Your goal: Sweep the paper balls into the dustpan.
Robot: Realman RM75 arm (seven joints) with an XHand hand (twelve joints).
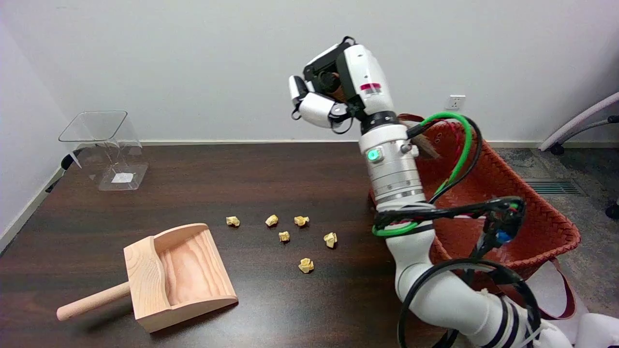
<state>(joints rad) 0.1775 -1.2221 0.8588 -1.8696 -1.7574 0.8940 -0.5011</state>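
Nearest on the dark wooden table (96, 232) lies the wooden dustpan (179, 273), left of centre, its round handle pointing near-left and its open mouth facing right and far. Just beyond its mouth, six crumpled yellow paper balls (305, 265) lie scattered at mid-table, apart from one another and clear of the dustpan. At the table's right edge sits an orange woven basket (541, 217), partly behind my arm. At the far left corner stands a clear plastic container (104, 150). Behind the table run a pale wall and baseboard, with a wall outlet (455, 102) at right and a chair base on the floor at far right.

My right arm rises from the lower right, upright above the basket's left rim. My right hand (333, 84) is held high, fingers curled around a dark brown handle (333, 83); brown bristles of a brush (425, 145) show behind my wrist, over the basket.
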